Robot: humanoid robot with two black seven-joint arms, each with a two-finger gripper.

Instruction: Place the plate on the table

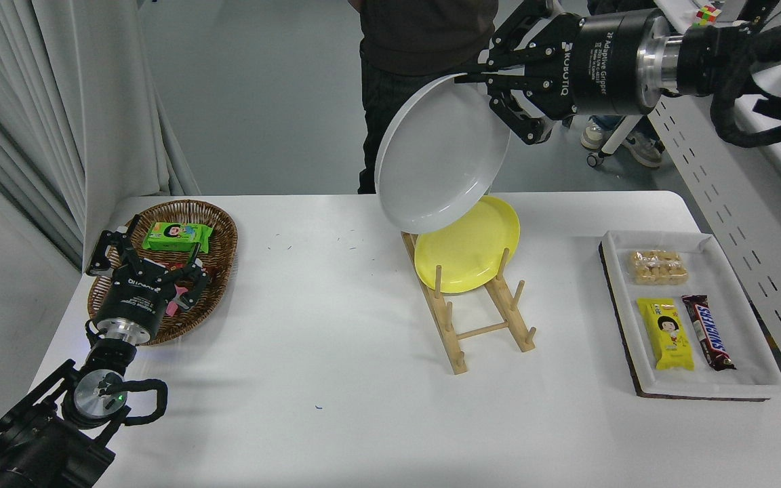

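Observation:
The light grey plate [439, 154] hangs tilted in the air above the wooden rack [472, 318], clear of its pegs. My right gripper [475, 76] reaches in from the upper right and is shut on the plate's top rim. Under the plate lies the rack on the white table [336, 352]. A yellow plate [468, 245] still stands in the rack, partly covered by the grey one. My left gripper [160, 268] rests parked over the wicker basket at the lower left; its fingers look spread.
A wicker basket [217, 234] with a green packet sits at the left. A white tray [692, 379] with snack bars lies at the right. A person in dark clothes [417, 41] stands at the far edge, behind the plate. A white perforated desk runs along the right.

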